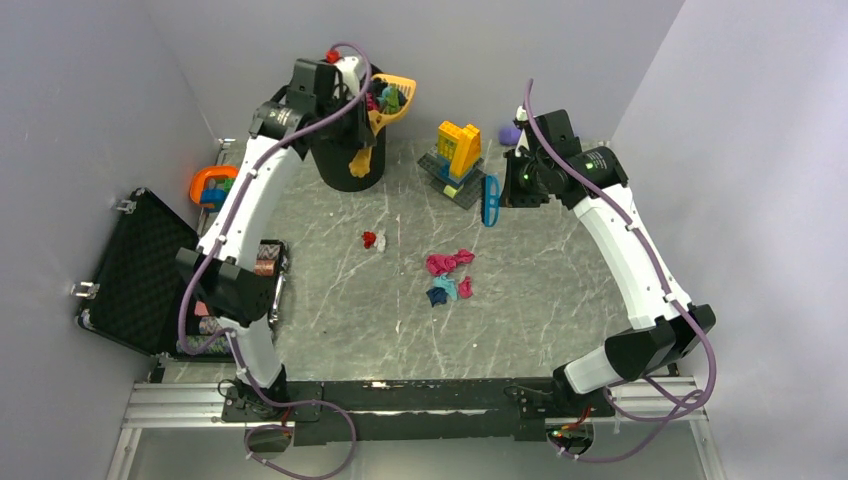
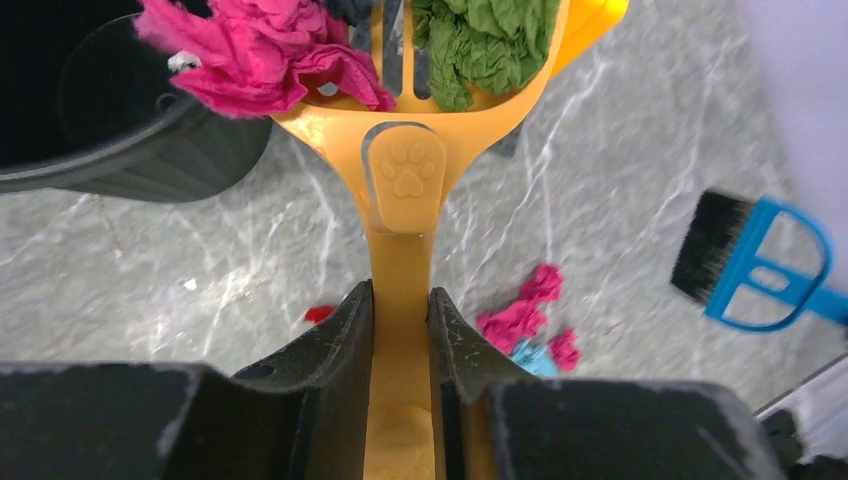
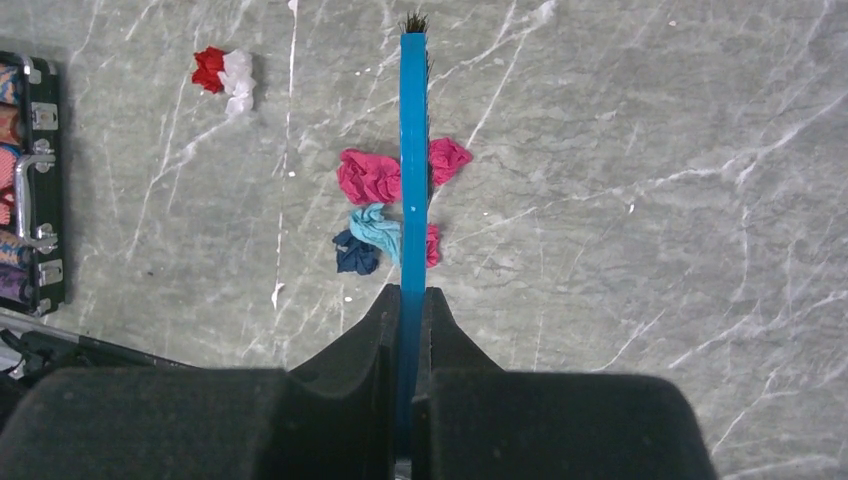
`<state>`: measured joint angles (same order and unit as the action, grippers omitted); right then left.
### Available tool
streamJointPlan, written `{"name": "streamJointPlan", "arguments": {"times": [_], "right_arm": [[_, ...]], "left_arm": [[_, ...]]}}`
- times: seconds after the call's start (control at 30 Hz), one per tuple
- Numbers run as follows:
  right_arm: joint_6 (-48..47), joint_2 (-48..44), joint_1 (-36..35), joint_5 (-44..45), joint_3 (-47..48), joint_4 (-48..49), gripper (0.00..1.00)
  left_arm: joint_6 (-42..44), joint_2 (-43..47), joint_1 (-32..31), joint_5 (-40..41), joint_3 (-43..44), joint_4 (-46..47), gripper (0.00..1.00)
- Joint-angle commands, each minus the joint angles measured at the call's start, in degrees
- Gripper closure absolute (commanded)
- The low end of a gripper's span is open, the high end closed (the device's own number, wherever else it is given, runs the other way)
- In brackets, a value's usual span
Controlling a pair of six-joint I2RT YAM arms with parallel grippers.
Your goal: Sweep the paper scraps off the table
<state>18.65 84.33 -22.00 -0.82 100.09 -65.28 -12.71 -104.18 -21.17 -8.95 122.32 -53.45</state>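
Note:
My left gripper (image 1: 365, 112) (image 2: 400, 300) is shut on the handle of a yellow scoop (image 1: 392, 98) (image 2: 405, 180), held tilted over the black bin (image 1: 345, 160) (image 2: 100, 130). Pink (image 2: 270, 50) and green (image 2: 485, 40) paper scraps lie in the scoop. My right gripper (image 1: 515, 185) (image 3: 412, 295) is shut on a blue brush (image 1: 490, 200) (image 3: 412, 150), held above the table (image 1: 330, 300). On the table lie a red and white pair of scraps (image 1: 373, 240) (image 3: 225, 75) and a pink, teal and dark blue cluster (image 1: 448, 275) (image 3: 368, 180), nearer to me than the brush.
A yellow-and-orange brick build (image 1: 458, 155) stands at the back, left of the brush. An open black foam-lined case (image 1: 140, 270) with rolled patterned cloths lies at the left edge. An orange object (image 1: 212, 185) sits behind the case. A purple object (image 1: 510, 133) is at the back right.

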Motion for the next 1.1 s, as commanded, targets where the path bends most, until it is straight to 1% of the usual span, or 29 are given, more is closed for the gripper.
{"name": "streamJointPlan", "arguments": {"times": [0.0,0.07,0.13,0.17,0.23,0.37,0.5,0.53,0.57,0.73,0.8,1.0,1.07], "right_arm": [[0.46,-1.51,-0.06,-1.79,1.55,0.94,1.00],[0.49,-1.97,0.02,-2.38,1.11,1.12,1.00],[0.58,-2.59,-0.06,-3.19,0.21,1.41,1.00],[0.67,-3.02,-0.07,-3.70,-0.46,1.71,1.00],[0.77,-3.67,-0.05,-4.96,-1.89,2.49,1.00],[0.94,-4.15,0.00,-5.68,-3.25,3.65,1.00],[0.95,-4.17,-0.02,-6.22,-3.29,4.59,1.00],[0.97,-4.24,-0.06,-6.38,-3.53,4.70,1.00],[0.95,-4.41,-0.04,-6.62,-3.79,4.76,1.00],[0.36,-5.50,-0.02,-6.50,-5.04,4.67,1.00],[0.19,-5.85,-0.04,-6.52,-5.20,4.49,1.00],[0.02,-6.61,-0.05,-6.56,-5.75,4.45,1.00],[0.06,-6.67,-0.04,-6.55,-5.72,4.44,1.00]], "left_arm": [[-8.51,-2.07,4.51,-11.64,4.51,5.54,1.00],[-13.15,-2.36,6.77,-15.37,2.94,9.49,1.00],[-19.11,-1.96,9.11,-20.06,-0.52,14.63,1.00],[-22.84,-1.42,10.42,-23.78,-3.42,18.33,1.00],[-30.71,0.20,12.45,-28.33,-9.95,26.36,1.00],[-46.73,3.02,15.30,-35.51,-21.94,43.85,1.00],[-64.76,4.04,17.15,-40.45,-33.00,66.19,1.00],[-69.87,4.15,17.53,-40.83,-34.98,71.33,1.00],[-72.55,4.24,17.84,-40.87,-36.29,74.69,1.00],[-80.66,4.05,18.65,-40.25,-38.25,83.74,1.00],[-84.99,3.57,18.87,-39.55,-39.18,88.90,1.00],[-104.29,-1.17,18.99,-34.05,-42.34,112.94,1.00],[-107.72,-2.51,19.06,-32.38,-42.66,117.47,1.00]]}}
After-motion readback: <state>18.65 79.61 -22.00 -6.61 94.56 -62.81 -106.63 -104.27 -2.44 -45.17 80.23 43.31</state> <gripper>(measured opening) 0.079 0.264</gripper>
